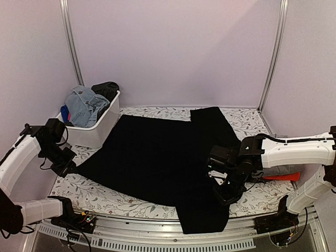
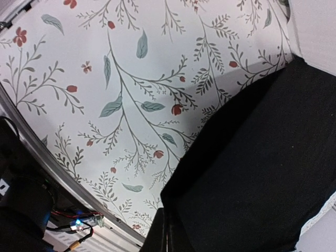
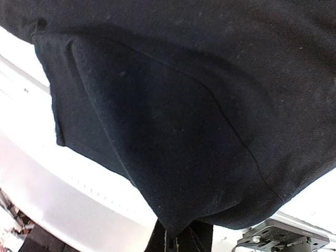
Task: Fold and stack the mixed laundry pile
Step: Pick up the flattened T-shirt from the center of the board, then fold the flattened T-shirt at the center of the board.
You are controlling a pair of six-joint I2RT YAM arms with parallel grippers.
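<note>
Black garment (image 1: 152,157) (spread out) on table (image 1: 100,195).

1. Table (image 1: 105,198): covered with a white cloth printed with leaves and small red flowers.
2. Large black garment (image 1: 152,163): lies spread over the middle, reaching from the left gripper (image 1: 67,168) to the right gripper (image 1: 227,197); one part overhangs the near edge below the right gripper.
3. White tub (image 1: 97,131): stands beyond the left gripper, just beside the garment.
4. Red piece (image 1: 281,177) and grey piece (image 1: 283,169): touching, outboard of the right gripper.
</note>
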